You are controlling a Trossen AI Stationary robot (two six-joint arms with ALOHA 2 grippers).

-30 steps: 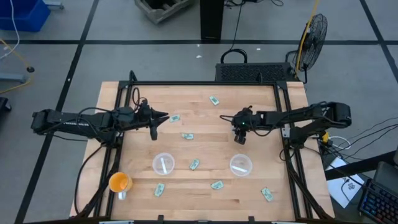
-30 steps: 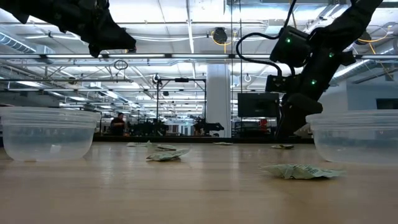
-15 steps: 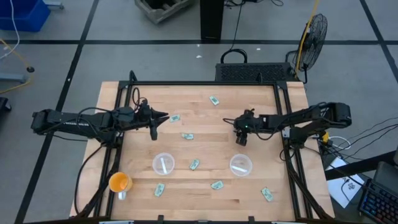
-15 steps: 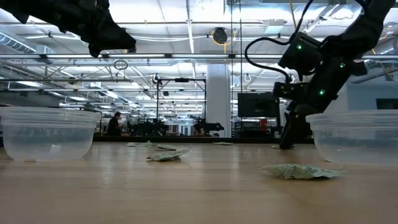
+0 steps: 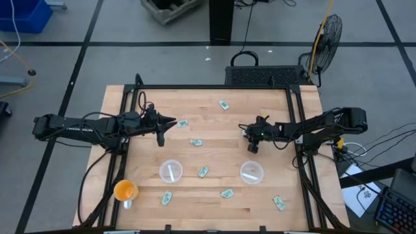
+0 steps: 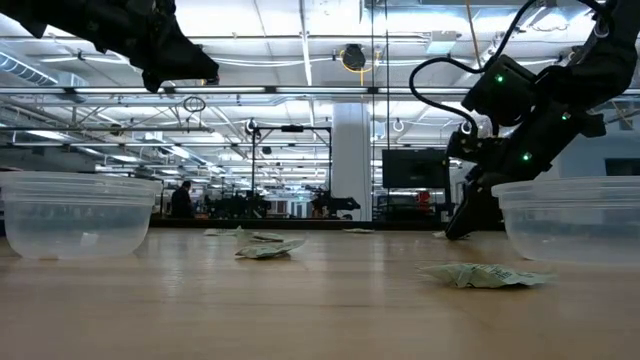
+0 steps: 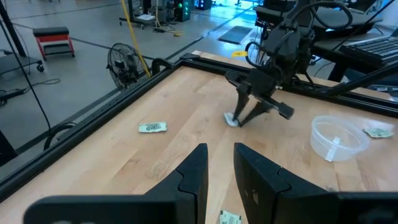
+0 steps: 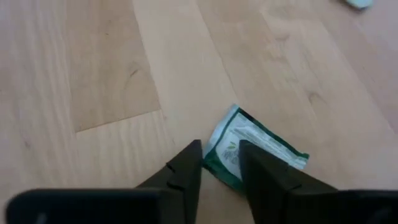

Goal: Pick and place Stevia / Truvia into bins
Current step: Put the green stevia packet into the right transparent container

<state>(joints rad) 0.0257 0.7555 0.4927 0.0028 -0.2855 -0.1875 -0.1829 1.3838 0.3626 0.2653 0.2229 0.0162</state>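
A pale green and white Stevia packet [image 8: 264, 146] lies flat on the wooden table. My right gripper [image 8: 219, 149] slants down over its near corner, the fingers narrowly apart, one on each side of that corner; the left wrist view shows its tips at the packet [image 7: 231, 119]. In the high view this gripper [image 5: 252, 148] stands just beyond the right clear cup [image 5: 251, 172]. The left clear cup [image 5: 171, 171] sits nearer the middle. My left gripper [image 7: 221, 155] hovers over the table's left part [image 5: 173, 121], a narrow gap between its fingers and nothing in it. My right gripper comes at the packet's near corner [image 8: 214, 163] slanting down from the table's right. One finger [image 8: 186, 165] stands beside that corner and the other [image 8: 261, 171] covers part of the packet's edge. Whether they touch the packet, which lies flat, I cannot tell.
More packets lie scattered on the table: far middle [image 5: 224, 104], by the left gripper [image 5: 182, 123], middle [image 5: 195, 142], between the cups [image 5: 203, 171], and along the near edge [image 5: 226, 193]. An orange cup [image 5: 124, 190] stands at the near left corner.
My right gripper has gone down toward the table onto the packet and has tipped to a flatter slant. The packet has stayed flat in place.
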